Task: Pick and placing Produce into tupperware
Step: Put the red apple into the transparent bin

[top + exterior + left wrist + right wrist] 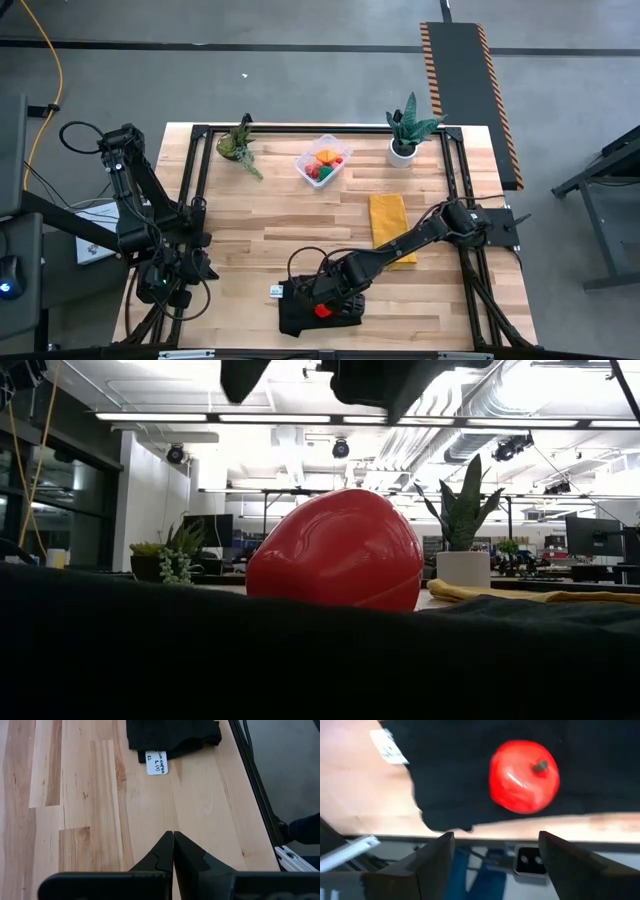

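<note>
One red produce piece (524, 776) on black cloth (318, 312) at desk (290, 215) front edge, right gripper (495, 851) released above; left gripper (173, 851) clenched, empty.

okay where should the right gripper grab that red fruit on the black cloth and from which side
Come straight down on the red fruit and close across its widest round middle, one finger on each flank, clear of the small dark stem. It lies loose on the black cloth, rounded and smooth, so a grip near the top would likely slip. The right gripper is open above it, jaws wider than the fruit.
</note>
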Action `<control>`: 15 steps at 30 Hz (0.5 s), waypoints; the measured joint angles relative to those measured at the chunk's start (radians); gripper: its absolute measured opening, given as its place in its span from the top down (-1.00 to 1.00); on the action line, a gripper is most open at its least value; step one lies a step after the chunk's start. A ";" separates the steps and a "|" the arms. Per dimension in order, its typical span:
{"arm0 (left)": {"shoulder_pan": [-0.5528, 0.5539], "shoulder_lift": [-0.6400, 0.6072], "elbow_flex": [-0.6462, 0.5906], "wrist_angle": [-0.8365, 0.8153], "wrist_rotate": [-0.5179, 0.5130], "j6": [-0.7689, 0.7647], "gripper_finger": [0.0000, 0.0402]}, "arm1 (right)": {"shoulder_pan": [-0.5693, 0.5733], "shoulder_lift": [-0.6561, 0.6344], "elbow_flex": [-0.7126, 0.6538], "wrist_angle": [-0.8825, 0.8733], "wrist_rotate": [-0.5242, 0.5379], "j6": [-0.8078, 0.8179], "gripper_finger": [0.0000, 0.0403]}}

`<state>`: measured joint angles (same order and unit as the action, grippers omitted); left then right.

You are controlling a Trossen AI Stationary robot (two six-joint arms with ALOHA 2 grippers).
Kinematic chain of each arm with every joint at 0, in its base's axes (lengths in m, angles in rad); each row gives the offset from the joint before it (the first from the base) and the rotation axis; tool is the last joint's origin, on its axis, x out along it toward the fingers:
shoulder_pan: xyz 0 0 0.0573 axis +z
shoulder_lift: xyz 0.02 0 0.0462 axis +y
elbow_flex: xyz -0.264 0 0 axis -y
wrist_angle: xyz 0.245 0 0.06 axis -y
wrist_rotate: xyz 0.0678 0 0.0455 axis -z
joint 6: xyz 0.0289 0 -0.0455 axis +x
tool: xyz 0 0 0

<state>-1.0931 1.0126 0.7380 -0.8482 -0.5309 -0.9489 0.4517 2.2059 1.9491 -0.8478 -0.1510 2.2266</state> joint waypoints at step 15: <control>0.000 0.000 0.000 0.000 0.000 -0.001 1.00 | 0.009 0.000 0.000 0.041 -0.044 0.146 -0.95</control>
<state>-1.0931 1.0126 0.7380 -0.8482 -0.5312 -0.9497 0.4603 2.2059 1.9491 -0.8073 -0.1953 2.3723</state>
